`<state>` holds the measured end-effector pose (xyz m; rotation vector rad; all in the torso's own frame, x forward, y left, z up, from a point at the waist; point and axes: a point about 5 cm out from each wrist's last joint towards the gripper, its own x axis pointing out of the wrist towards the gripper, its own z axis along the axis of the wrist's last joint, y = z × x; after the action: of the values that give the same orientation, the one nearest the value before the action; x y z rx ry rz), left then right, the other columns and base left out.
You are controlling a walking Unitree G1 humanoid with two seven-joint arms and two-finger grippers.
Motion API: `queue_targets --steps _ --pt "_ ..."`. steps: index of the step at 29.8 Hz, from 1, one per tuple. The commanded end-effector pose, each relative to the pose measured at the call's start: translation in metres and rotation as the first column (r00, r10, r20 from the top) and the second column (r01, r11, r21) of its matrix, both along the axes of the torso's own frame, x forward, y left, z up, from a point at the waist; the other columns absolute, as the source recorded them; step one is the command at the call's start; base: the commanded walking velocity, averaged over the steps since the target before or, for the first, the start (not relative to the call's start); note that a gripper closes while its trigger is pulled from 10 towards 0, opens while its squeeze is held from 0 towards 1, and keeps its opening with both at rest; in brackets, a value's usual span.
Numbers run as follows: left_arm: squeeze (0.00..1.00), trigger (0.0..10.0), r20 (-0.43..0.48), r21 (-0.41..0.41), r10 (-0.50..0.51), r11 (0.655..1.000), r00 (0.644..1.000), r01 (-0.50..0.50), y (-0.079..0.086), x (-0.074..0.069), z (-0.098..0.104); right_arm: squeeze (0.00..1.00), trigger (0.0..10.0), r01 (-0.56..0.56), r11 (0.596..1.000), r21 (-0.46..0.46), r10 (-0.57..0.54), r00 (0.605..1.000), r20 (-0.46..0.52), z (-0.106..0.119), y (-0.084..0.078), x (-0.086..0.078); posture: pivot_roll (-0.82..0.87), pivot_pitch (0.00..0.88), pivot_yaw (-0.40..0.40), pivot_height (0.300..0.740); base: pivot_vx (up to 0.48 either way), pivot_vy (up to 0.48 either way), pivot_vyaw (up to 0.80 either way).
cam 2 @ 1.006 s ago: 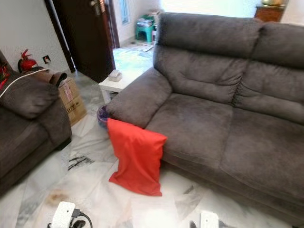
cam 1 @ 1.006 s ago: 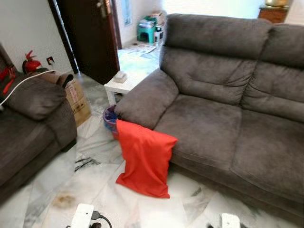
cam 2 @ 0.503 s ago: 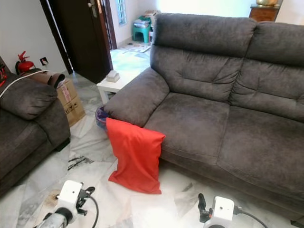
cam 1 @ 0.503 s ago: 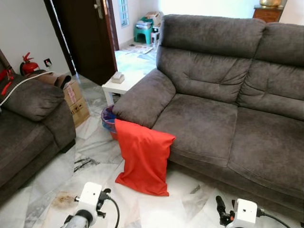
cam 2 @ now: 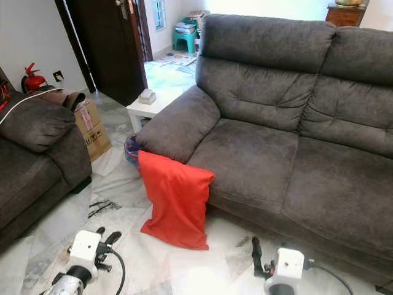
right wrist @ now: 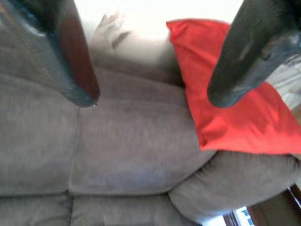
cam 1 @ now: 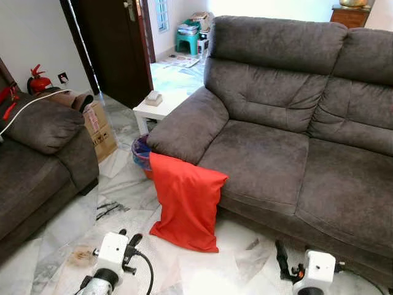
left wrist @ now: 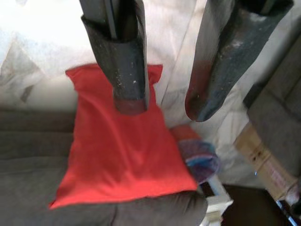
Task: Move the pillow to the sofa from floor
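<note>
A red pillow (cam 1: pixel 187 200) stands on the marble floor, leaning against the front of the grey sofa (cam 1: pixel 276 153) just below its left armrest. My left gripper (cam 1: pixel 131 239) hovers low over the floor, short of the pillow's lower left corner. In the left wrist view its fingers (left wrist: pixel 124 70) are open, with the pillow (left wrist: pixel 117 155) ahead of them. My right gripper (cam 1: pixel 280 251) is near the sofa's base, to the right of the pillow. It is open (right wrist: pixel 155 99), facing the seat cushion (right wrist: pixel 122 146) and the pillow (right wrist: pixel 230 108).
A second grey sofa (cam 1: pixel 37 160) fills the left side, with a cardboard box (cam 1: pixel 98 129) beside it. A white side table (cam 1: pixel 156 107) and a blue bin (cam 1: pixel 141 153) sit by the armrest, behind the pillow. A dark door (cam 1: pixel 113 43) stands beyond.
Both arms have risen into the eye views and reached forward, so the black fingers now show above the white wrists. The pillow has not moved; the camera shifted slightly.
</note>
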<state>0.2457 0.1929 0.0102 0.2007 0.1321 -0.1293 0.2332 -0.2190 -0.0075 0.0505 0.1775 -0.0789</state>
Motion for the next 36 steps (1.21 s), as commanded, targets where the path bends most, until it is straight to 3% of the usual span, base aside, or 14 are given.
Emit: queue_targets --steps 1,9,10,13,17,18,19,36 --pt "0.00 10.0 0.044 0.023 -0.024 0.999 0.999 0.023 -0.001 0.003 0.009 1.00 10.0 -0.041 0.999 -0.014 0.042 0.998 0.044 0.007 0.005 0.004 -0.04 0.049 0.049 0.740 0.000 0.000 0.00" --pt "0.00 10.0 0.103 0.001 0.048 0.999 0.994 -0.048 0.004 0.007 0.021 1.00 10.0 0.032 0.999 0.000 -0.032 0.998 0.059 0.010 0.000 0.004 -0.04 0.043 0.048 0.740 0.000 0.000 0.00" --pt "0.00 10.0 0.093 -0.014 0.086 0.996 0.992 -0.085 0.007 0.006 0.020 0.01 10.0 0.048 0.999 -0.019 -0.047 0.998 0.044 0.008 -0.002 0.005 -0.04 0.039 0.048 0.740 0.000 0.000 0.00" --pt "0.00 10.0 0.085 -0.015 0.090 0.996 0.992 -0.089 0.008 0.005 0.019 0.00 10.0 0.109 0.994 0.001 -0.109 0.993 0.040 0.009 -0.008 0.007 -0.04 0.030 0.051 0.740 0.000 0.000 0.00" --pt "0.00 10.0 0.054 -0.049 0.099 0.994 0.994 -0.097 0.007 0.005 0.018 0.00 10.0 0.079 0.997 -0.010 -0.079 0.996 0.040 0.011 -0.006 0.009 -0.04 0.025 0.049 0.740 0.000 0.000 0.00" --pt "0.19 10.0 0.045 -0.066 0.109 0.992 0.993 -0.106 0.007 0.005 0.018 0.00 10.0 0.075 0.997 -0.012 -0.075 0.997 0.035 0.010 -0.005 0.009 -0.03 0.022 0.048 0.740 0.000 0.000 0.00" --pt "1.00 10.0 0.034 -0.074 0.100 0.992 0.994 -0.098 0.006 0.006 0.017 0.00 10.0 0.080 0.997 -0.008 -0.080 0.996 0.029 0.009 -0.005 0.009 -0.03 0.019 0.048 0.740 0.000 0.000 0.00" --pt "1.00 10.0 0.028 -0.061 0.064 0.996 0.998 -0.063 -0.004 0.005 0.018 0.00 10.0 0.087 0.996 -0.010 -0.087 0.996 0.010 0.006 0.000 0.009 -0.03 0.026 0.053 0.740 0.000 0.000 0.00"
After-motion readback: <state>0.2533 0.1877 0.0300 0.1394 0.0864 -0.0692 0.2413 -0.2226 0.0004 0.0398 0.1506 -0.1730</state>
